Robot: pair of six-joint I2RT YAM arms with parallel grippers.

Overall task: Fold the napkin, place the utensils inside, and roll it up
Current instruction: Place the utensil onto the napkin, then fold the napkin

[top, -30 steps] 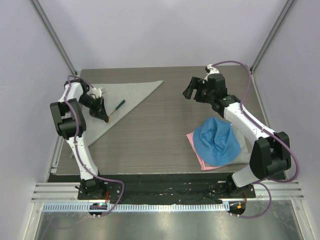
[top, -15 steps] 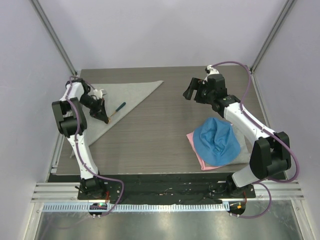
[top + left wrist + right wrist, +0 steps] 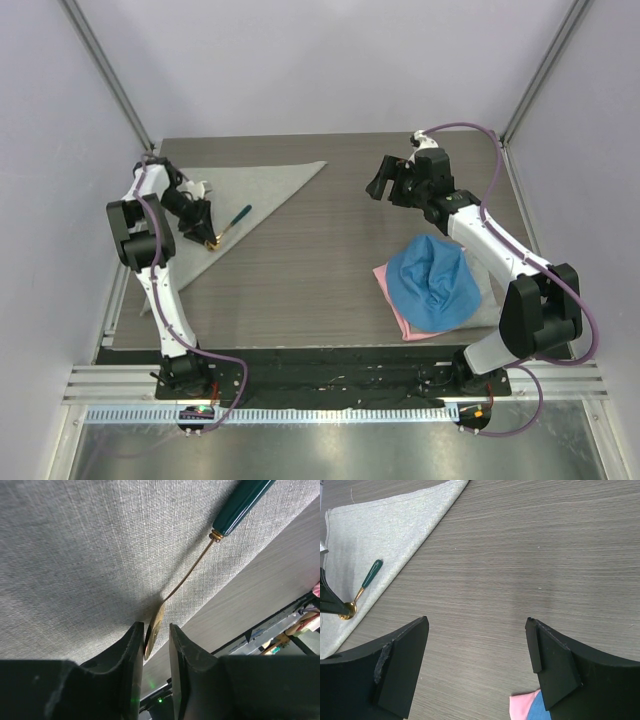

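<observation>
Left arm reached over the far-left corner of the counter (image 3: 320, 270). The napkin (image 3: 250, 190) lay flat there, folded into a triangle. One point faced right, and the long edge slanted back toward the left edge.

The spoon (image 3: 230, 224) lay on the napkin just inside that long edge. Its green handle pointed far-right and its gold bowl pointed near-left.

Left end effector (image 3: 209, 240) stood tip-down at the bowl end of the spoon. In the left wrist view, the fingers (image 3: 125, 670) were narrowly apart, with the bowl turned on edge in the gap between them. A sliver of space showed on one side of the bowl, so it was not pinched. Could not tell whether the bowl touched the other finger. The fingertips were down at the cloth. The thin gold stem ran clear of them up to the handle.

Right end effector (image 3: 380, 185) was held above the counter toward the far-right corner, well apart from the napkin. Its jaws were spread wide with nothing between them, only wood grain below. The right wrist view took in the napkin and spoon off to the left.

Toward the near-right corner, a crumpled blue cloth (image 3: 432, 283) sat on top of a pink cloth (image 3: 395, 300), just beside the right forearm. Pink showed along the left and near sides of the blue.
</observation>
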